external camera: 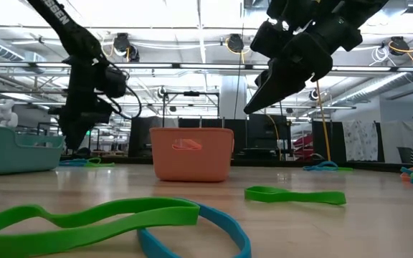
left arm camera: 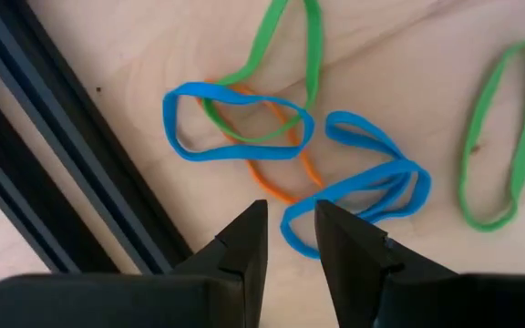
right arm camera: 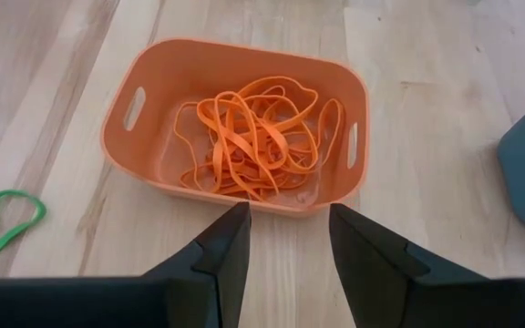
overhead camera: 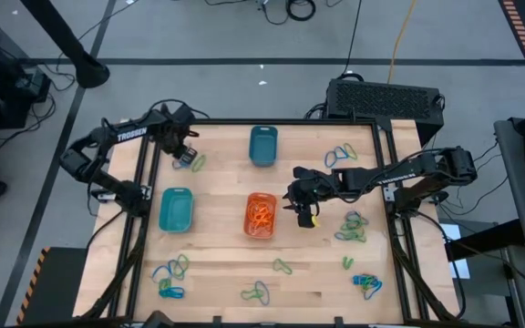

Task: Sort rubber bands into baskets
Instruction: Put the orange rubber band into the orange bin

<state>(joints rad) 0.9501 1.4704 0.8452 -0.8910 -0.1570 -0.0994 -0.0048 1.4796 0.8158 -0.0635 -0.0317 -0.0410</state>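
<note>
You are looking at three baskets sitting on the wooden surface (overhead camera: 226, 264): one dark teal basket (overhead camera: 262, 146), one lighter blue basket (overhead camera: 176, 209) and one orange basket (overhead camera: 260, 215).

Your right gripper (overhead camera: 304, 211) is hanging in the air just beside the orange basket, not touching it. Its two fingers (right arm camera: 221, 246) are standing apart and nothing is sitting between them. In the right wrist view the orange basket (right arm camera: 240, 137) is sitting right in front of this gripper. A tangled pile of orange rubber bands (right arm camera: 253, 137) is lying inside it; they are too mixed up for you to count.

Your left gripper (overhead camera: 186, 155) is reaching down near the far left corner of the surface. Its two fingers (left arm camera: 244, 246) are standing a little apart, with nothing between them. Right in front of it a small bunch is lying flat: two blue rubber bands (left arm camera: 235, 123), two green rubber bands (left arm camera: 504, 137) and one orange band (left arm camera: 281, 178) peeking out from under the blue ones. The nearest blue one is lying just past the fingertips.

More little groups of blue and green bands (overhead camera: 354, 226) are lying on the surface close by your right gripper, and others (overhead camera: 169, 278) are lying along the near edge.
</note>
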